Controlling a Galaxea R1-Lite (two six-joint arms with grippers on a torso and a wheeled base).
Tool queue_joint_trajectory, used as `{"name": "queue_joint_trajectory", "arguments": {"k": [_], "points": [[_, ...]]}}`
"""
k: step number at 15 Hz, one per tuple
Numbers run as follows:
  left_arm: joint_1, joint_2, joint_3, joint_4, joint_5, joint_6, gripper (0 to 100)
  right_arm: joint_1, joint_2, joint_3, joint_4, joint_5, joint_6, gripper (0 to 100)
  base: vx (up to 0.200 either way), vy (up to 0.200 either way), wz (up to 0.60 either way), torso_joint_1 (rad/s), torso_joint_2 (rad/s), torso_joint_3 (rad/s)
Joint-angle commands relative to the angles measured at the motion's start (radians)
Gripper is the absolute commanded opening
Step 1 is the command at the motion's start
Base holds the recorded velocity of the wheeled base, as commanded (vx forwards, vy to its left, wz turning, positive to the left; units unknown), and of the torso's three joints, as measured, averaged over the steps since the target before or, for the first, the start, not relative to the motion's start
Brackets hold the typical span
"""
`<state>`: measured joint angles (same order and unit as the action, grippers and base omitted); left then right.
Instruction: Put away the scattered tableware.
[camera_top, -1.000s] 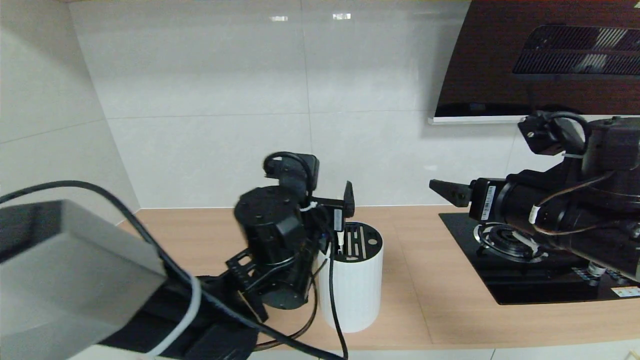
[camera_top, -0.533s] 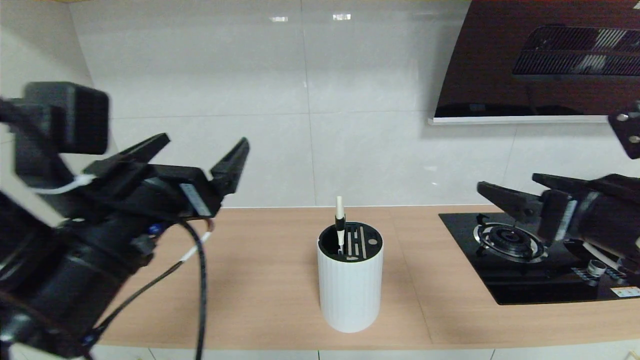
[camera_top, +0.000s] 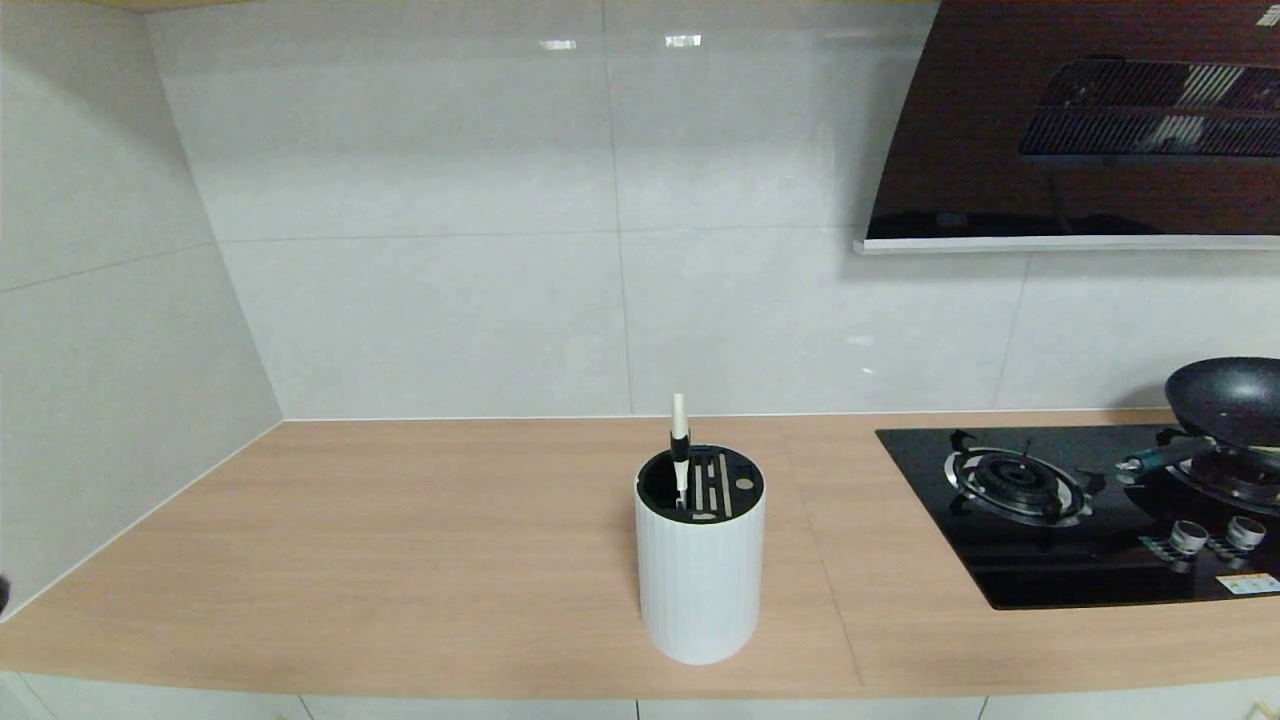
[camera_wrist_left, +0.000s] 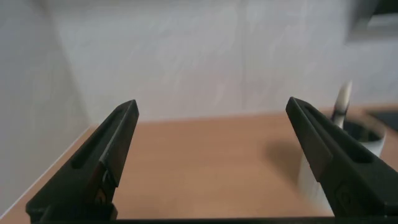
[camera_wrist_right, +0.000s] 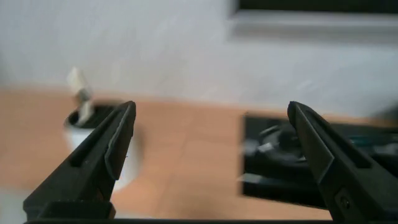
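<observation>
Both arms have pulled back out of the head view since half a second ago. Utensil and holder haven't shifted.

Utensil (camera_top: 679, 432): white handle with a black band. It stands upright in a slot on the left side of the holder's black top insert, with the handle end poking above the rim.

Holder (camera_top: 700, 580): white ribbed cylinder, upright on the wooden counter (camera_top: 400, 560), mid-counter and near the front edge.

Left gripper (camera_wrist_left: 210, 107): fingers spread wide, empty. It points across the counter toward the wall, well short of the holder.

Right gripper (camera_wrist_right: 210, 109): also spread wide and empty. It sits well back from the holder, with holder and stove beyond it.

Stove (camera_top: 1060, 560): black, set into the counter on the right, apart from the holder. A dark pan (camera_top: 1225, 400) sits on the burner at the right edge, handle pointing left. Two knobs (camera_top: 1215, 535) are at the stove's front.

Dark hood (camera_top: 1080, 120): on the tiled wall (camera_top: 450, 250), above the stove.
</observation>
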<state>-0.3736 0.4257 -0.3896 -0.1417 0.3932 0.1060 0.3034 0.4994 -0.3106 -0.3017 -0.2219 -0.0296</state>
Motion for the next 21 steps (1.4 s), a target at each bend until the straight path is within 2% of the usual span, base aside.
{"name": "queue_joint_trajectory", "arguments": {"k": [1, 2, 3, 4, 5, 6, 7, 9, 10, 11, 12, 14, 15, 16, 17, 18, 19, 21], "points": [[0.136, -0.280, 0.035, 0.128, -0.047, -0.011, 100, -0.141, -0.343, -0.005, 0.219, 0.019, -0.015, 100, 0.000, 0.000, 0.00, 0.000, 0.00, 0.000], [0.168, -0.329, 0.069, 0.139, -0.050, -0.011, 100, -0.148, -0.404, 0.012, 0.317, 0.030, -0.021, 100, 0.000, 0.000, 0.00, 0.000, 0.00, 0.000], [0.176, -0.331, 0.098, 0.128, -0.028, -0.023, 100, -0.171, -0.397, 0.039, 0.312, 0.013, -0.020, 100, 0.000, 0.000, 0.00, 0.000, 0.00, 0.000], [0.177, -0.331, 0.104, 0.113, 0.010, -0.077, 100, -0.202, -0.398, 0.077, 0.274, -0.008, -0.020, 100, 0.000, 0.000, 0.00, 0.000, 0.00, 0.000], [0.203, -0.331, 0.104, 0.113, 0.018, -0.095, 100, -0.219, -0.400, 0.123, 0.220, -0.014, -0.024, 100, 0.000, 0.000, 0.00, 0.000, 0.00, 0.000], [0.219, -0.331, 0.106, 0.113, 0.018, -0.095, 100, -0.245, -0.409, 0.140, 0.196, -0.013, -0.026, 100, 0.000, 0.000, 0.00, 0.000, 0.00, 0.000], [0.256, -0.331, 0.113, 0.113, 0.018, -0.095, 100, -0.319, -0.486, 0.189, 0.177, 0.032, -0.044, 100, 0.000, 0.000, 0.00, 0.000, 0.00, 0.000], [0.335, -0.357, 0.132, 0.128, 0.001, -0.094, 100, -0.310, -0.489, 0.278, 0.138, 0.016, -0.052, 100, 0.000, 0.000, 0.00, 0.000, 0.00, 0.000], [0.374, -0.403, 0.169, 0.148, -0.037, -0.080, 100, -0.310, -0.489, 0.311, 0.125, 0.013, -0.053, 100, 0.000, 0.000, 0.00, 0.000, 0.00, 0.000], [0.384, -0.417, 0.193, 0.149, -0.050, -0.072, 100, -0.310, -0.490, 0.311, 0.150, 0.016, -0.052, 100, 0.000, 0.000, 0.00, 0.000, 0.00, 0.000], [0.380, -0.426, 0.279, 0.132, -0.054, -0.069, 100, -0.310, -0.496, 0.311, 0.236, 0.013, -0.047, 100, 0.000, 0.000, 0.00, 0.000, 0.00, 0.000], [0.380, -0.426, 0.359, 0.128, -0.108, -0.069, 100, -0.308, -0.496, 0.311, 0.245, 0.016, -0.038, 100, 0.000, 0.000, 0.00, 0.000, 0.00, 0.000], [0.378, -0.426, 0.388, 0.116, -0.198, -0.068, 100, -0.308, -0.496, 0.311, 0.246, 0.041, -0.039, 100, 0.000, 0.000, 0.00, 0.000, 0.00, 0.000], [0.378, -0.426, 0.390, 0.111, -0.221, -0.071, 100, -0.306, -0.496, 0.311, 0.248, 0.062, -0.039, 100, 0.000, 0.000, 0.00, 0.000, 0.00, 0.000], [0.378, -0.426, 0.390, 0.106, -0.293, -0.071, 100, -0.306, -0.495, 0.311, 0.286, 0.170, -0.024, 100, 0.000, 0.000, 0.00, 0.000, 0.00, 0.000], [0.378, -0.426, 0.390, 0.116, -0.356, -0.063, 100, -0.306, -0.496, 0.309, 0.316, 0.184, -0.020, 100, 0.000, 0.000, 0.00, 0.000, 0.00, 0.000], [0.378, -0.424, 0.390, 0.146, -0.413, -0.040, 100, -0.306, -0.496, 0.311, 0.299, 0.182, -0.018, 100, 0.000, 0.000, 0.00, 0.000, 0.00, 0.000], [0.377, -0.424, 0.390, 0.145, -0.422, -0.045, 100, -0.306, -0.496, 0.311, 0.299, 0.182, 0.003, 100, 0.000, 0.000, 0.00, 0.000, 0.00, 0.000]]}}
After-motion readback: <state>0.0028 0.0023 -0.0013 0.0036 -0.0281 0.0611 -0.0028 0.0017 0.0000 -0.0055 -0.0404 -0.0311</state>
